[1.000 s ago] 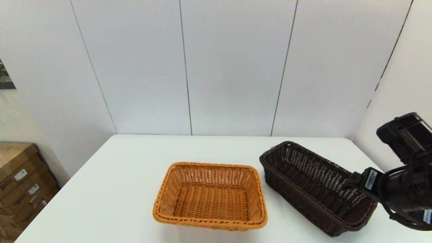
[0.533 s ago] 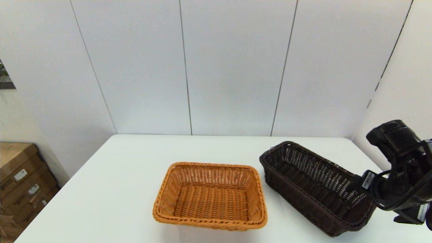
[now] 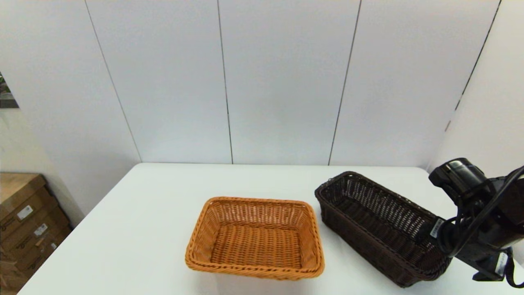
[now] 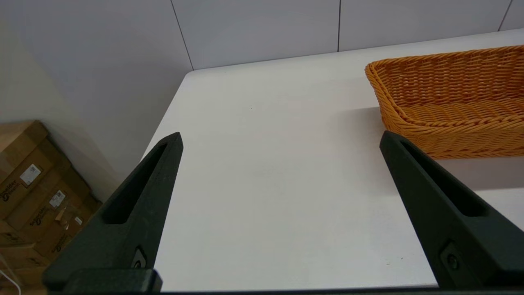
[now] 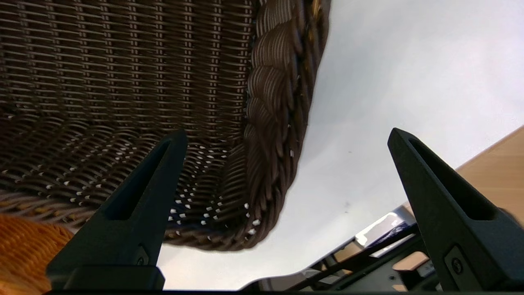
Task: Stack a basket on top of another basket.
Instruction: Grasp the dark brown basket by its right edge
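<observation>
Right claw (image 5: pixel 282 139): spread wide, nothing gripped; it is held at the near right end of the dark basket, with the braided rim seen between the two fingers in the right wrist view. One finger (image 5: pixel 135 205) lies over the basket's inside, the other (image 5: pixel 442 200) out over the bare table. No contact with the wicker can be made out.

Right arm (image 3: pixel 479 217): seen in the head view at the right edge, reaching in toward the basket's near end.

Dark basket (image 3: pixel 380 227): set flat on the table, right of centre, mouth up. Its long axis is laid on a diagonal, from the far end near the table's middle to the near end at the right edge. The open-weave side wall (image 5: pixel 123 73) and braided rim (image 5: pixel 274 119) are shown close up in the right wrist view.

Orange-tan basket (image 3: pixel 256 237): placed just left of the dark one, mouth up, apart from it by a narrow strip of table. Its long sides are laid across the table, roughly square to the robot.

Left claw (image 4: pixel 278 139): spread wide and empty, held level at the table's near side, well short of the orange-tan basket.

Table (image 3: pixel 147 221): white, both baskets carried on it.

Cardboard boxes (image 3: pixel 24 217): stacked on the floor beyond the table's left edge.
</observation>
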Available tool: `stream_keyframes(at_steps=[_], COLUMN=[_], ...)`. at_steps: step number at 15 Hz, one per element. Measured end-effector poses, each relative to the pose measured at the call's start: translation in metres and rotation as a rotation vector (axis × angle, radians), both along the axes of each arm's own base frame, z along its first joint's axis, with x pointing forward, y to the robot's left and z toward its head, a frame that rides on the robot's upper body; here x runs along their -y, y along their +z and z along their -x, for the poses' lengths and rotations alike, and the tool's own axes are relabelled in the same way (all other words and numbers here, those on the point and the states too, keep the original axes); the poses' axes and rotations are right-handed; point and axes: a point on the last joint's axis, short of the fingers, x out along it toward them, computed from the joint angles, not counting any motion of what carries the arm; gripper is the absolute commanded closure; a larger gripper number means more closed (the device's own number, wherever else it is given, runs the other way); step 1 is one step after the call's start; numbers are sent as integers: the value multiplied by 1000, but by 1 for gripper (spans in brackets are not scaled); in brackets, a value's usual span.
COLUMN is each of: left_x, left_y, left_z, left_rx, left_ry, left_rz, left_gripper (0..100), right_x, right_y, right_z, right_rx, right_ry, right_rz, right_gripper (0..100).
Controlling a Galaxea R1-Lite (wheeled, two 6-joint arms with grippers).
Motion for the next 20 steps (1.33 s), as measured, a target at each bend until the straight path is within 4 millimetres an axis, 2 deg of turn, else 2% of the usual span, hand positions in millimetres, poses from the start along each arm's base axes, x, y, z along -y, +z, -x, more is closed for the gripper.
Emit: stream_keyframes(at_steps=[8,15,20], left_x=[0,0,0], left_y=[0,0,0], left_z=[0,0,0], left_rx=[0,1,1], left_ry=[0,0,0], left_rz=[0,0,0], left_gripper=[0,0,0], right_x=[-3,-1,15], right_y=[-31,-38,-43], right_z=[-8,-29,-36], right_rx=[-43,-22,-36], right_ry=[-15,-63,-109], right_rz=[-24,-38,-31], right_gripper=[0,0,0])
